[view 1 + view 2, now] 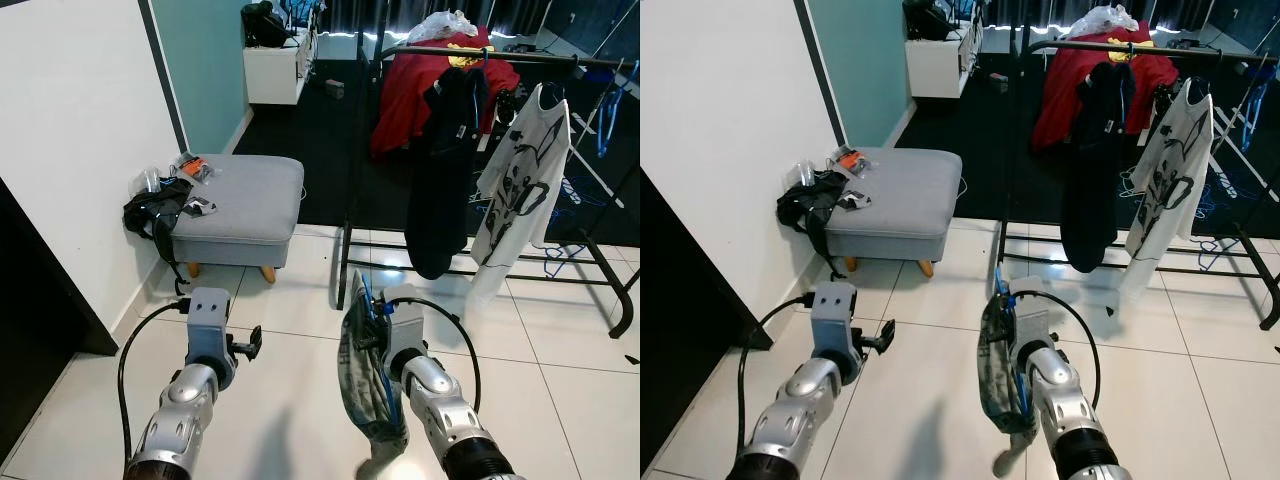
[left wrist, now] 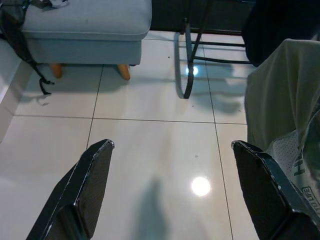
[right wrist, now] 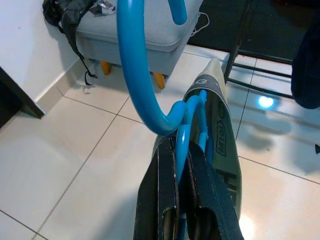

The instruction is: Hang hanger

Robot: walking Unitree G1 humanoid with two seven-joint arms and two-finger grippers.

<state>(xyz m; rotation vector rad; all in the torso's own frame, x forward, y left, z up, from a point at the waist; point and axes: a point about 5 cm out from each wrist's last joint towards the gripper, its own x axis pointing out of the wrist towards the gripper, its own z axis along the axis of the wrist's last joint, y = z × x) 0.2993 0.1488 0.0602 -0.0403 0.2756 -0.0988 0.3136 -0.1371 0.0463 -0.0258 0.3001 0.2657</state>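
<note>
Gripping blue hanger [image 3: 131, 65], right end effector [image 3: 181, 165]; garment lettering unreadable.

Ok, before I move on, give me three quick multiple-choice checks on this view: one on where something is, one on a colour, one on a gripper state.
1. Where does the clothes rack stand?
A. ahead, to the robot's right
B. on the grey ottoman
C. against the white wall on the left

2. What colour is the hanger in the right gripper?
A. red
B. blue
C. white

3. How is the left gripper?
A. shut on a shirt
B. shut on the hanger
C. open, holding nothing

Answers:
1. A: the clothes rack stands on the tiles ahead and to the right, with garments on it; the grey ottoman sits to its left.
2. B: the right gripper pinches the hanger, which is blue, with a garment draped on it.
3. C: the left gripper has its fingers spread wide over bare floor.
</note>
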